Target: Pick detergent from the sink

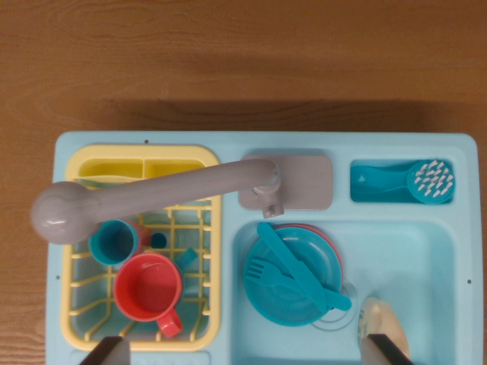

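The gripper hangs above the toy sink with only its two dark fingertips showing at the bottom edge of the wrist view, set wide apart and holding nothing, so the jaws stand spread. The detergent lies in the basin just inside the fingertip at the wrist view's right, a pale cream bottle partly cut off by the frame and partly covered by that fingertip; as far as can be judged its long axis runs roughly up and down the picture, tilted slightly, with the narrower end toward the top, though the lower end is out of sight and which end is the cap cannot be told. The main risk, in my judgement, is that the bottle sits far off the midline between the fingers, so a straight descent would put one finger on top of it and knock it sideways or press it into the basin floor. Just beside the bottle toward the middle of the hand lies a blue plate with a blue knife and fork on it, and these could be caught or dragged if the hand shifts over carelessly. The grey faucet further ahead reaches over the yellow rack and seems clear of the approach
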Available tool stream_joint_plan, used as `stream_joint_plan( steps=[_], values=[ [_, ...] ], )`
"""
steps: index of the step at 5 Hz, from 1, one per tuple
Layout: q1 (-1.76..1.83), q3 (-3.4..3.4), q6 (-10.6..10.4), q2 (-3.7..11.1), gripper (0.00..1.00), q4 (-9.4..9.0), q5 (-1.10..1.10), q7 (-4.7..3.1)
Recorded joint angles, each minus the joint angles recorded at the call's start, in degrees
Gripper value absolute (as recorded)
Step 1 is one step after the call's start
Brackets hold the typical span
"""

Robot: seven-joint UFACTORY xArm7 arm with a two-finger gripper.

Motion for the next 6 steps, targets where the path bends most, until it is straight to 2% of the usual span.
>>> stream_joint_plan(
  steps=[1,2,3,4,5,6],
  values=[
    [-0.2,-0.25,-1.18,0.17,0.0,-1.18,0.09,-0.65],
    [-0.2,-0.25,-1.18,0.17,0.0,-1.18,0.09,-0.65],
    [-0.47,-0.58,-2.74,0.39,0.0,-2.73,0.2,-1.51],
    [-0.47,-0.58,-2.74,0.39,0.0,-2.73,0.2,-1.51],
    [-0.79,-0.97,-4.59,0.65,0.0,-4.58,0.34,-2.54],
    [-0.79,-0.97,-4.59,0.65,0.0,-4.58,0.34,-2.54]
  ],
)
